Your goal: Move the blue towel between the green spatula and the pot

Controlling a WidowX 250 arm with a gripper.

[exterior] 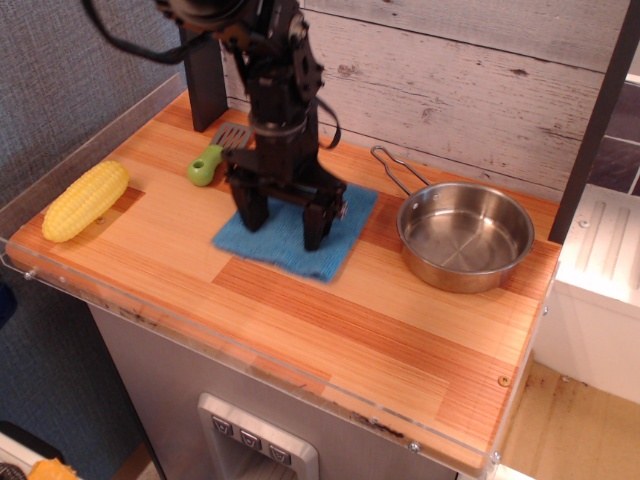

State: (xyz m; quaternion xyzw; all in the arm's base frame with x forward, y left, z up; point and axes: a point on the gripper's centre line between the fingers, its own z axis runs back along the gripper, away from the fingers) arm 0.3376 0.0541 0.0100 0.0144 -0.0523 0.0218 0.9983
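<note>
The blue towel (292,243) lies flat on the wooden counter, between the green spatula (206,164) on its left and the pot (465,236) on its right. The spatula's grey blade points toward the back wall. The pot stands upright and empty, its wire handle pointing back-left. My gripper (285,224) stands upright over the towel. Its two fingers are spread wide apart, with both tips down on the cloth. The arm hides the towel's back middle part.
A yellow corn cob (85,200) lies at the counter's left edge. A clear plastic lip (250,352) runs along the counter's front and right. A dark post (205,80) stands at the back left. The plank wall is close behind.
</note>
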